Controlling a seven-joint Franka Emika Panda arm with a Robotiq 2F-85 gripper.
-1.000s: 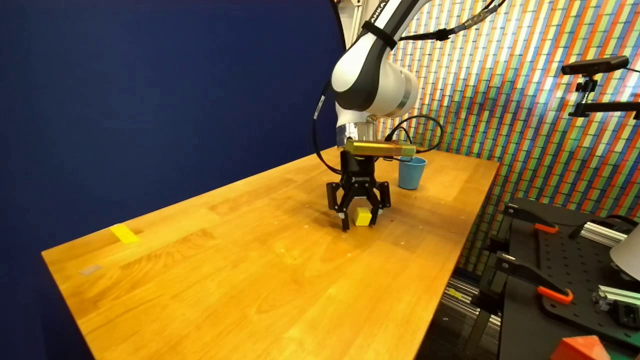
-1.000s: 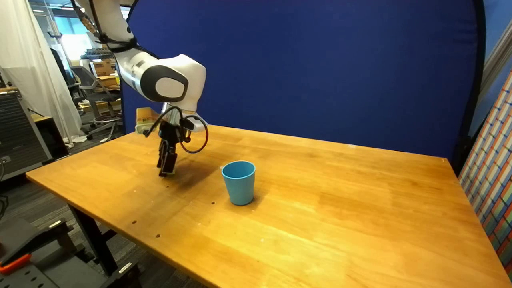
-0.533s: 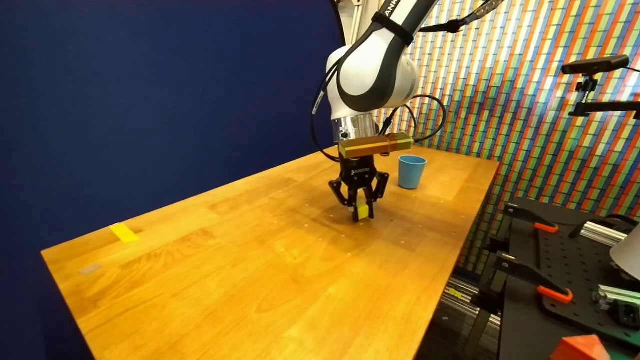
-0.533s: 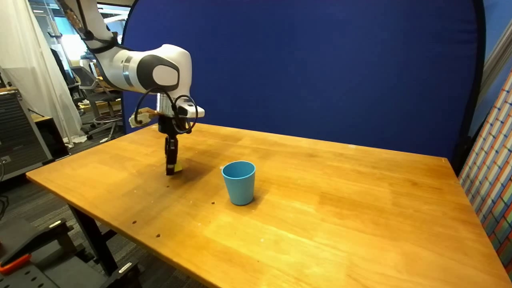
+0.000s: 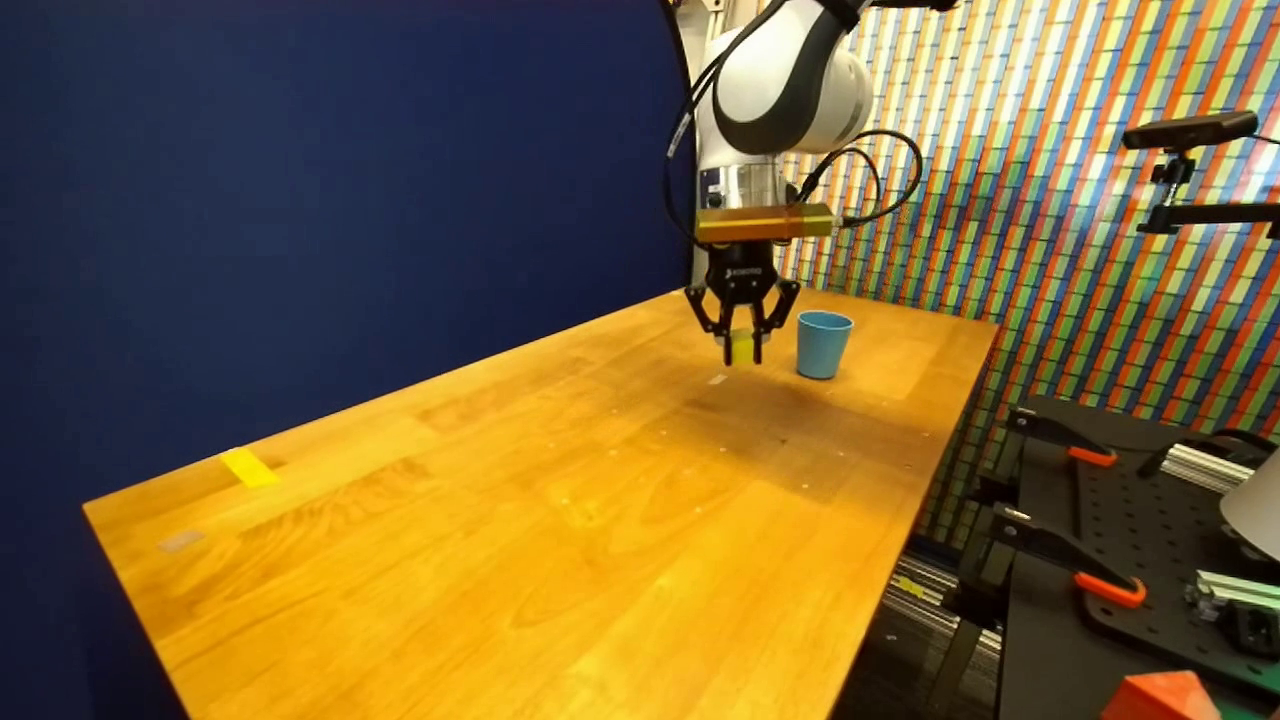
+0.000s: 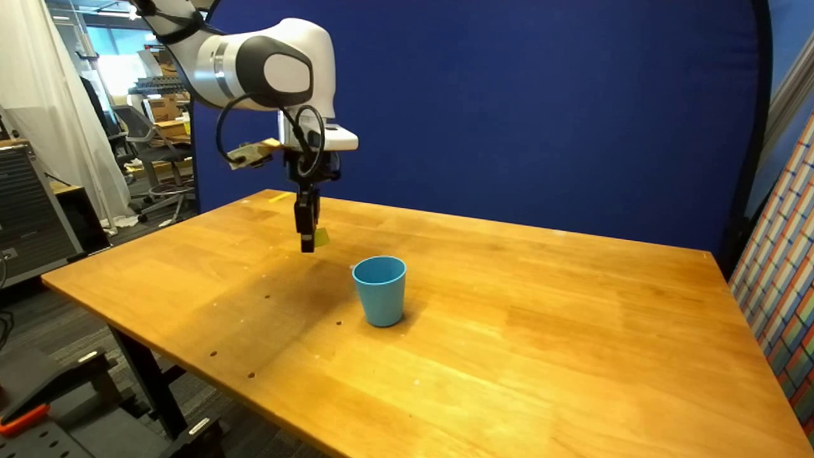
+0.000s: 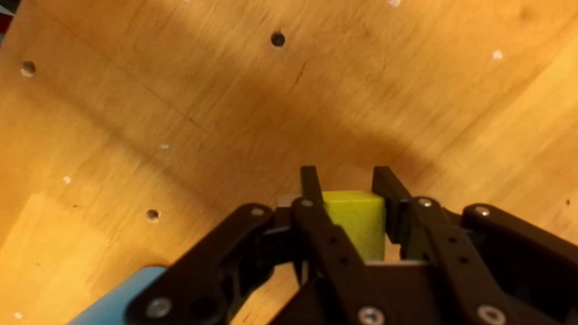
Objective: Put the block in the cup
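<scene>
The block (image 7: 359, 225) is held off the table (image 6: 540, 356), pinched between the two fingers (image 7: 311, 185) of the gripper (image 5: 742, 358), which bear on opposite side faces. By this grip the underside is left uncovered, presumably so that release can be made straight down. The gripper is pointed nearly vertically downward, judged suitable for a drop into an upward-facing mouth. The blue cup (image 6: 381, 296) is stood upright on the table, near the block but apart from it. The step in hand is judged to be the carry; placement is not yet done. Sideways travel is called for. Clearance over the cup's rim cannot be read from these angles, so added height would be prudent lest the cup be tipped.
</scene>
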